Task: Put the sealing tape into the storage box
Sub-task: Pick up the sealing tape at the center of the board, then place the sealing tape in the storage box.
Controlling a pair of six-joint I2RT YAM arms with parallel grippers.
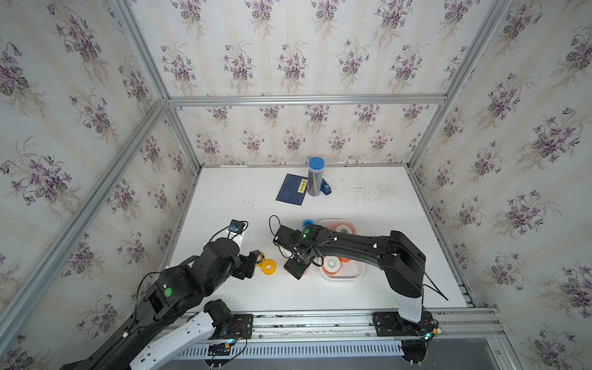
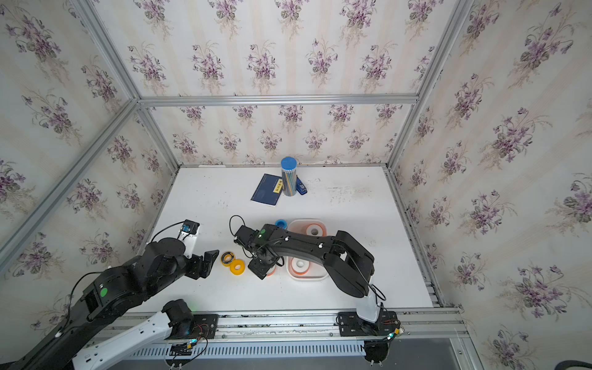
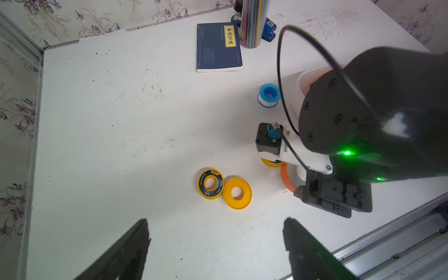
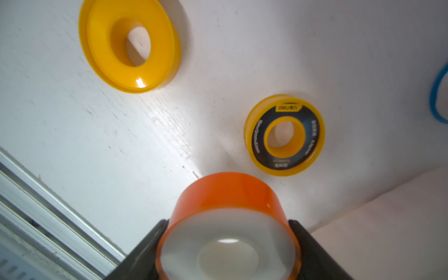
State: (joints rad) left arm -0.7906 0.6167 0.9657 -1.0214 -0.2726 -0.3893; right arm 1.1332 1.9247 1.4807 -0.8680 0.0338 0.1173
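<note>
My right gripper (image 4: 228, 223) is shut on a white-faced, orange-rimmed roll of sealing tape (image 4: 228, 194), just left of the storage box (image 1: 342, 277), a white tray holding three more orange-rimmed rolls (image 1: 331, 264) (image 1: 344, 229). A yellow-and-black roll (image 4: 284, 135) lies under that wrist. A blue-and-white roll (image 1: 307, 223) stands by the box's far corner. A plain yellow roll (image 3: 237, 193) touches another yellow-and-black roll (image 3: 211, 183) on the table. My left gripper (image 3: 216, 223) hangs open and empty just short of them.
A dark blue book (image 1: 291, 189), a tall blue-capped cylinder (image 1: 315, 177) and a small blue object (image 1: 325, 187) stand at the back of the table. The aluminium rail (image 1: 320, 320) runs along the front edge.
</note>
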